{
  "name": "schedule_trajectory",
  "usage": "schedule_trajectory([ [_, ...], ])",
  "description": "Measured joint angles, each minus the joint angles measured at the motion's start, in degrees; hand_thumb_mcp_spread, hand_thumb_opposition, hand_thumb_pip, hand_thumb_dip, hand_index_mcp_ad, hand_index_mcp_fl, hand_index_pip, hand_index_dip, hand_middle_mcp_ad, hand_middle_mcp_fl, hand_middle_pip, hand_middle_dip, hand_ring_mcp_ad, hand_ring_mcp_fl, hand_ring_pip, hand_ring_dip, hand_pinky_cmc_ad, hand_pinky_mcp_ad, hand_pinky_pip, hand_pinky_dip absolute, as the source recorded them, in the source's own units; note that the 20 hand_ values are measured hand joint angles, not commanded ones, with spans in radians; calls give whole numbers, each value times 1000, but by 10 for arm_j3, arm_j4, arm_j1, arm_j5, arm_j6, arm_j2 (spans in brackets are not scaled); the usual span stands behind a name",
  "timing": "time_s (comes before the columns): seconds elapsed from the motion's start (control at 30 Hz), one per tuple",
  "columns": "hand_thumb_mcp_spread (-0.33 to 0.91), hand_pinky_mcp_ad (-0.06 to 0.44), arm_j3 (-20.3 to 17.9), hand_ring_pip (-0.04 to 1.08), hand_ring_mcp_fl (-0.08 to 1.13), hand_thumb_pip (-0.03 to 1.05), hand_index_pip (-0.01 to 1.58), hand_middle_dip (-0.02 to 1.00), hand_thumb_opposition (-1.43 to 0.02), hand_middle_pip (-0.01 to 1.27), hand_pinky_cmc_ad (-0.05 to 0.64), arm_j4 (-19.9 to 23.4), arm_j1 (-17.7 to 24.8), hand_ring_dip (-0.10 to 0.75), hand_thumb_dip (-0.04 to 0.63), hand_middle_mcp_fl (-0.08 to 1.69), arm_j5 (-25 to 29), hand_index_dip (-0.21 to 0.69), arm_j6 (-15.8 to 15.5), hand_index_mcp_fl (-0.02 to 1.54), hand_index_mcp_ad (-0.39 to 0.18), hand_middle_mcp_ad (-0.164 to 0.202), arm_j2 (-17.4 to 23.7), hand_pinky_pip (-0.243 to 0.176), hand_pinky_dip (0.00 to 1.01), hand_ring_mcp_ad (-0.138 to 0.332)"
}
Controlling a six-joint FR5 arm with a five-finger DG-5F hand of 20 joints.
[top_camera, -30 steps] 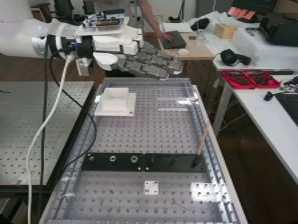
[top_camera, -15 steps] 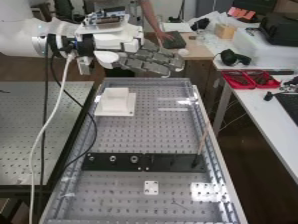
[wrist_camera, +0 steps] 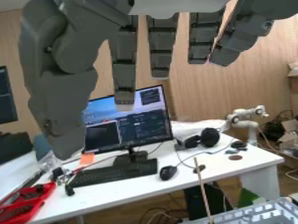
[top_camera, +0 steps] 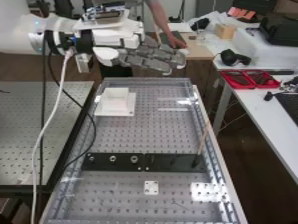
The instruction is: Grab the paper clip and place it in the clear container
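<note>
In the high view, the hand [top_camera: 148,56] is held above the counter's [top_camera: 140,138] far end, its fingers straight and apart from the thumb. A white block on a plate [top_camera: 116,102] is set near the far left corner. A black bar [top_camera: 143,162] is laid across the counter, with a thin stick [top_camera: 202,140] leaning at its right end. Nearer the near edge, a thin mark [top_camera: 179,204] is seen; whether it is the paper clip cannot be told.

In the wrist view, the straight fingers are spread with gaps between them, and a monitor [wrist_camera: 126,120] is seen beyond, on a white table [wrist_camera: 193,175].
</note>
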Motion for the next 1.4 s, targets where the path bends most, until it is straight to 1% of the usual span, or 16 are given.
schedule_trajectory([
  [0.1, 490, 162, 5, 115, 35, 344, 202, 126, -778, 145, 339, -2, -5, -31, 220, 147, -9, 347, 3, 545, -113, 61, -2, -75, 161, 178],
  [0.4, 492, 162, 9, 113, 35, 344, 202, 126, -778, 145, 337, -1, -22, -31, 220, 147, -37, 347, 10, 550, -113, 58, -10, -77, 161, 178],
  [0.63, 494, 162, 6, 113, 35, 342, 202, 126, -778, 145, 337, -8, -33, -31, 220, 147, -49, 347, 21, 550, -113, 58, -1, -75, 161, 178],
  [0.93, 494, 162, -2, 113, 35, 342, 202, 126, -778, 145, 337, -1, -41, -35, 220, 148, -41, 347, 26, 550, -113, 58, 10, -75, 161, 178],
  [1.33, 494, 162, -4, 113, 35, 342, 202, 126, -778, 145, 333, 4, -40, -31, 220, 148, -39, 347, 26, 550, -113, 58, 8, -75, 159, 178],
  [1.4, 494, 159, -3, 113, 35, 318, 201, 126, -778, 145, 333, 3, -41, -31, 222, 148, -40, 347, 26, 550, -113, 58, 8, -77, 159, 178],
])
